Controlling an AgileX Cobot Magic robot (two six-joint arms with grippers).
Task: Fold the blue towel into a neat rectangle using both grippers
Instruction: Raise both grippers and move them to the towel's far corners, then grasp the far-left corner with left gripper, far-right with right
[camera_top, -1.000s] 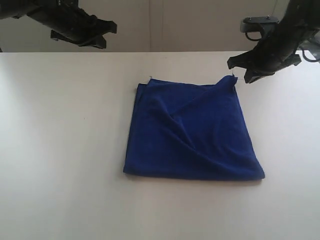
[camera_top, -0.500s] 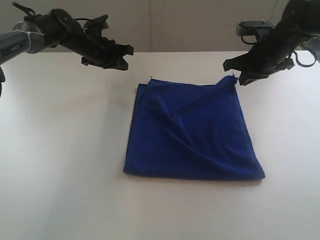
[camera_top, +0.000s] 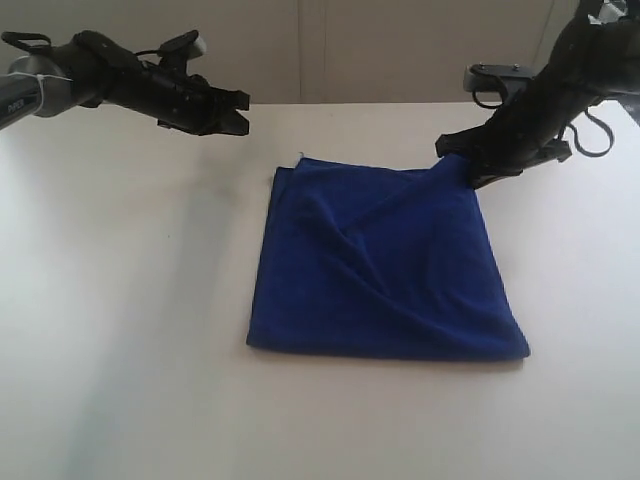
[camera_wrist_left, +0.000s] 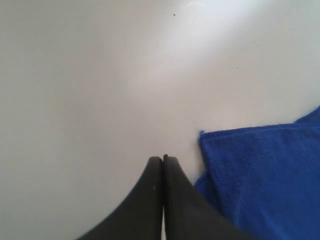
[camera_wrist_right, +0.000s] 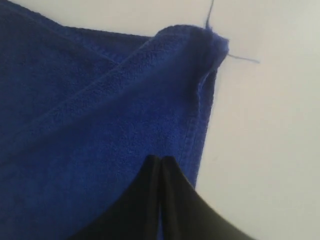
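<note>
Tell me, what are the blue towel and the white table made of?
The blue towel looks like soft terry cloth: its surface is fuzzy and matte, with a stitched hem and loose threads at one corner. The table seems hard and smooth, perhaps laminate or painted board: plain off-white, no grain, only a soft glow of light.

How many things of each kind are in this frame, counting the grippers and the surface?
Blue towel: 1
Grippers: 2, the left gripper and the right gripper, both with fingers shut
White table: 1
Total: 4
</note>
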